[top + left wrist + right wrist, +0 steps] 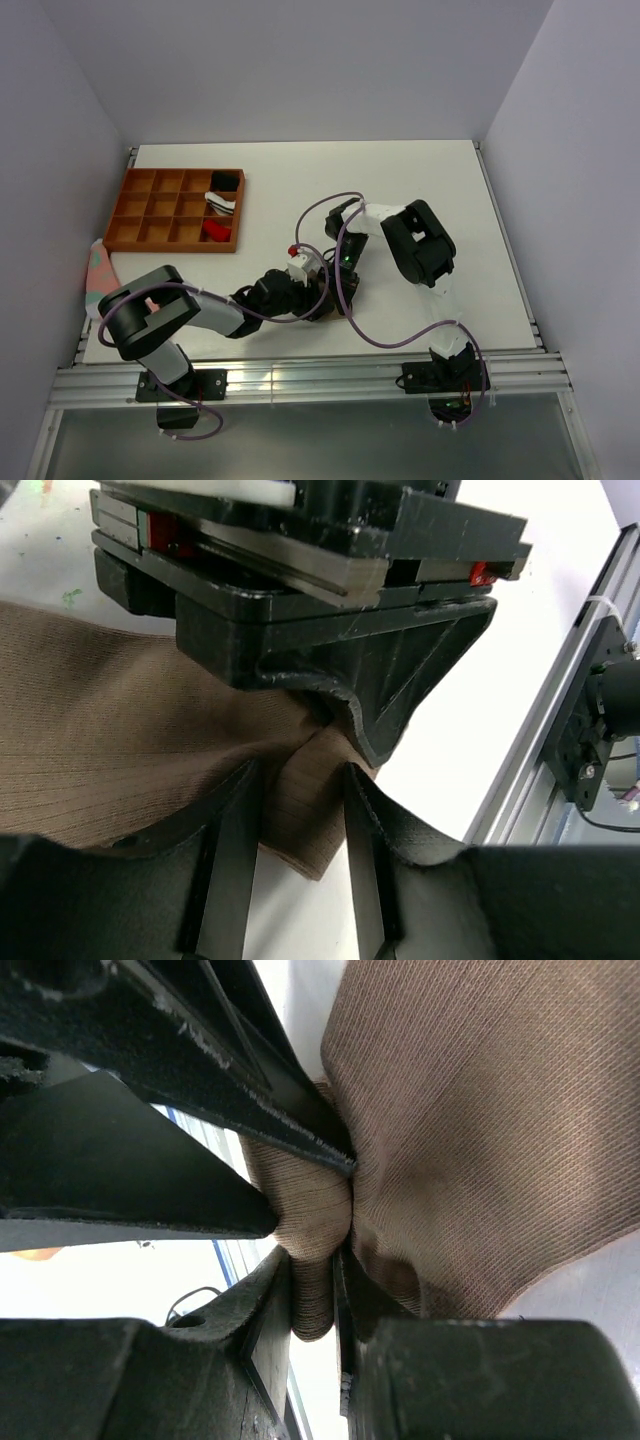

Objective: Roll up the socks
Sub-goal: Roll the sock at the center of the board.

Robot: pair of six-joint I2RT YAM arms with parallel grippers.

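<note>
The tan-brown sock (120,740) lies flat on the white table, and one end is gathered into a fold (310,1210). My left gripper (300,780) straddles that end, with fabric filling the gap at its fingertips. My right gripper (312,1260) comes from the opposite side and is shut tight on the fold. Its finger (385,725) presses down just beyond the left tips. In the top view the two grippers (318,285) (337,283) meet near the table's front middle and cover most of the sock.
A wooden compartment tray (120,215) stands at the back left. It holds a black bundle (226,181), a white-and-black one (222,203) and a red one (215,231). A pink-and-green sock (98,275) lies at the left edge. The aluminium rail (300,380) borders the near edge.
</note>
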